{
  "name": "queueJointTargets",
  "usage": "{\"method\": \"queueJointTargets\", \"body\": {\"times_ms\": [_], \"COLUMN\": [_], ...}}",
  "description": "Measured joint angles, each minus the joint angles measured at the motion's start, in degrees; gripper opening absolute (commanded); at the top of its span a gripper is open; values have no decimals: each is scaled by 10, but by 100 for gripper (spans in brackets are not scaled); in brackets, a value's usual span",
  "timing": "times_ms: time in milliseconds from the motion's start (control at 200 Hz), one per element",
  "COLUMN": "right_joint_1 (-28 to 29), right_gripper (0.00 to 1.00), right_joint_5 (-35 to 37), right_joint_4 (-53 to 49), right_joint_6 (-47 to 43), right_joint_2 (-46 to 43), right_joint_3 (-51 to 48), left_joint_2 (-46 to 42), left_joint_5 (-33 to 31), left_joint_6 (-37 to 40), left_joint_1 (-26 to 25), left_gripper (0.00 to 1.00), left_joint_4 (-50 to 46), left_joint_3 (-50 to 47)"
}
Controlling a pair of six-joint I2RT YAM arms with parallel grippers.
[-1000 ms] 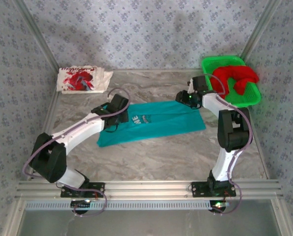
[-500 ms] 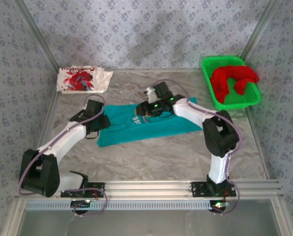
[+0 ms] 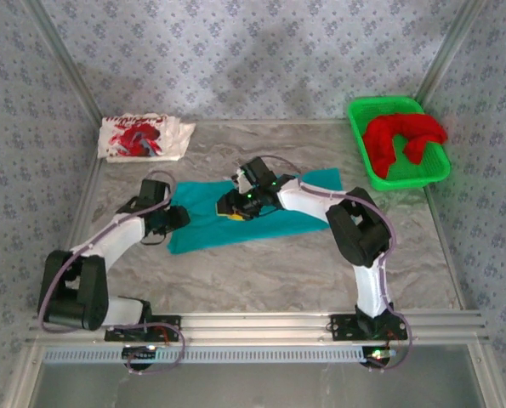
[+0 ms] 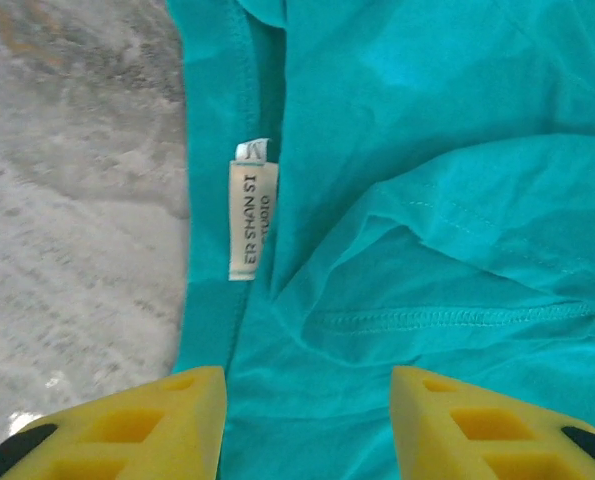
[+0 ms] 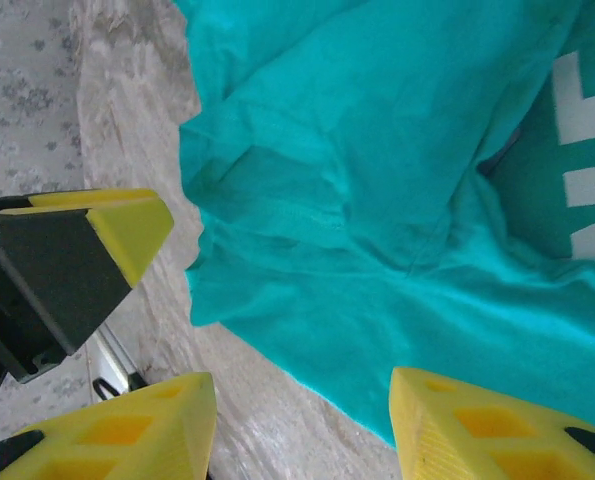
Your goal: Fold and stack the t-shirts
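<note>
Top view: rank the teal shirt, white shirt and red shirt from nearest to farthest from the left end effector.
1. Teal shirt: mid-table, directly under the left end effector.
2. White shirt: far-left corner of the table.
3. Red shirt: far right, in the basket.

On the teal t-shirt [image 5: 377, 150], white lettering [image 5: 582, 110] runs past the edge.

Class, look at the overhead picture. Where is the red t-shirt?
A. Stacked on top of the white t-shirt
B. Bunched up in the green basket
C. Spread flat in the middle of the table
B: the red t-shirt lies bunched up inside the green basket at the far right, apart from the other shirts.
</note>
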Motion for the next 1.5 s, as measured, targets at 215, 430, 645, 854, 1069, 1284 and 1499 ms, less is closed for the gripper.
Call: {"method": "queueJointTargets", "body": {"times_ms": [215, 430, 645, 854, 1069, 1284, 1499], "right_joint_1": [0, -1, -3, 1, 4, 4, -8], "right_gripper": [53, 53, 50, 44, 14, 0, 0], "right_joint_5": [19, 37, 45, 44, 35, 32, 33], "right_joint_4": [-3, -20, -26, -28, -28, -28, -37], "right_joint_6": [15, 32, 38, 43, 51, 57, 55], "right_joint_2": [34, 48, 48, 60, 75, 77, 66], "right_joint_3": [46, 52, 52, 59, 68, 68, 60], "left_joint_2": [60, 73, 102, 107, 108, 106, 68], "left_joint_5": [20, 21, 20, 16, 16, 11, -2], "left_joint_6": [17, 25, 32, 33, 36, 36, 37], "left_joint_1": [0, 1, 0, 0, 0, 0, 0], "left_gripper": [38, 30, 18, 7, 0, 0, 0], "left_joint_4": [30, 42, 49, 47, 47, 43, 17], "left_joint_3": [30, 39, 45, 50, 52, 52, 52]}}
